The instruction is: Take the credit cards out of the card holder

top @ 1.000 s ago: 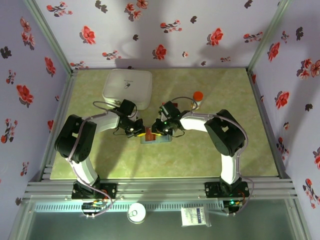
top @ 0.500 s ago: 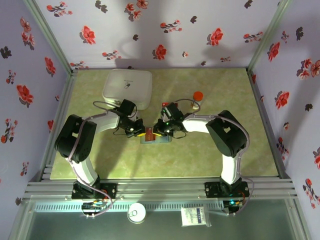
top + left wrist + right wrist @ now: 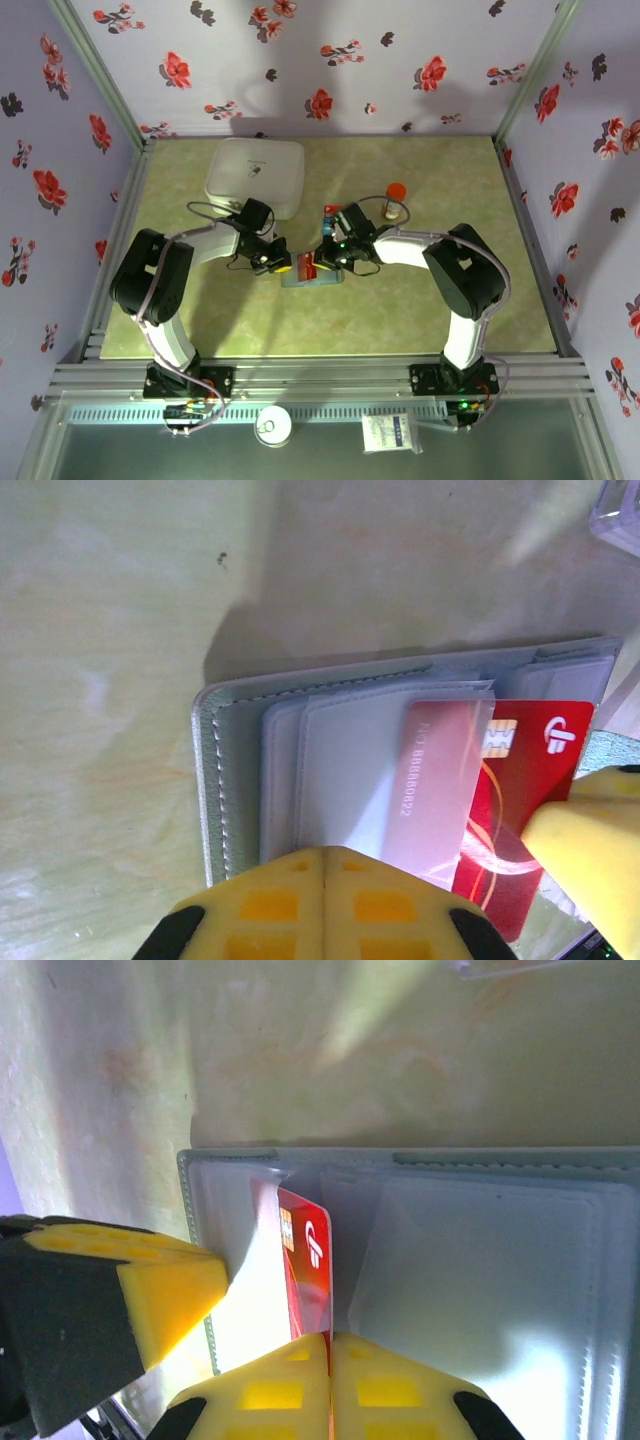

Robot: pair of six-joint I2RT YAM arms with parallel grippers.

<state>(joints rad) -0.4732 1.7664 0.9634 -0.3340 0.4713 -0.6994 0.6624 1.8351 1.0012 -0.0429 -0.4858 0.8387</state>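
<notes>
While the left gripper (image 3: 325, 865) sits closed at the holder's (image 3: 240, 780) left side, the right gripper (image 3: 330, 1345) pinches the red card (image 3: 530, 810).
Holder lies open on the table (image 3: 430, 310); the card is partly out of the holder's clear sleeve, its edge clamped between the right fingers.

Field notes: the counter (image 3: 430, 300) I work over is pale green with a mottled yellow cast. The card holder (image 3: 325, 280) lies open and flat near its middle. Beyond the card holder to the left sits a white box (image 3: 255, 175) with rounded corners. Beyond it to the right a small bottle (image 3: 396, 203) with a red-orange cap stands upright.
</notes>
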